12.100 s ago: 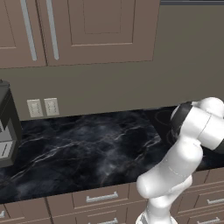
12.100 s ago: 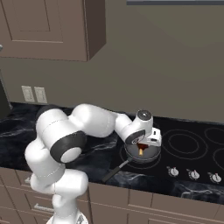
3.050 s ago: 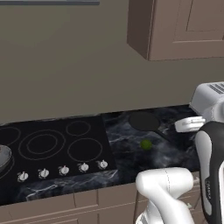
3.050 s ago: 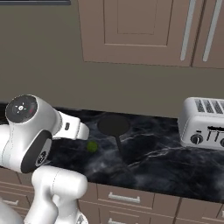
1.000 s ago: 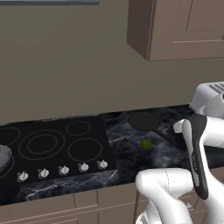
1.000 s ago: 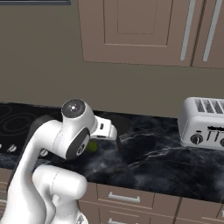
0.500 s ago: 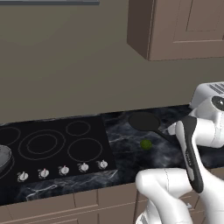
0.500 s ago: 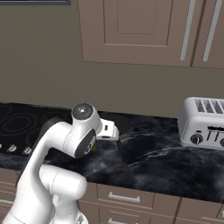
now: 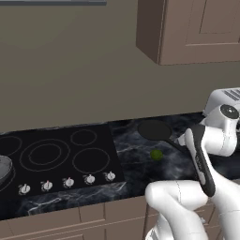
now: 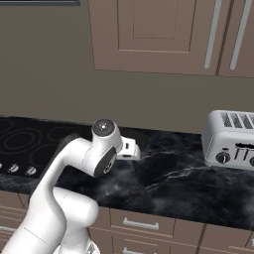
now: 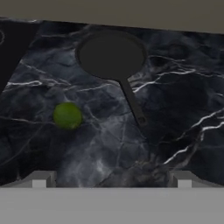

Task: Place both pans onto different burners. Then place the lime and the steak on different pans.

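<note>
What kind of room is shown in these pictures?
Most likely a home kitchen: a glossy black glass cooktop with ring burners sits in a dark marble counter, a silver toaster stands on it, and brown wooden cabinets hang above.

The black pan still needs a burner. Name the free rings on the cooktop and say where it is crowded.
Free: the three rings on the cooktop nearest the black pan. Crowded: the cooktop's far left edge, where the silver pan sits. The lime lies on the counter between black pan and cooktop.
</note>
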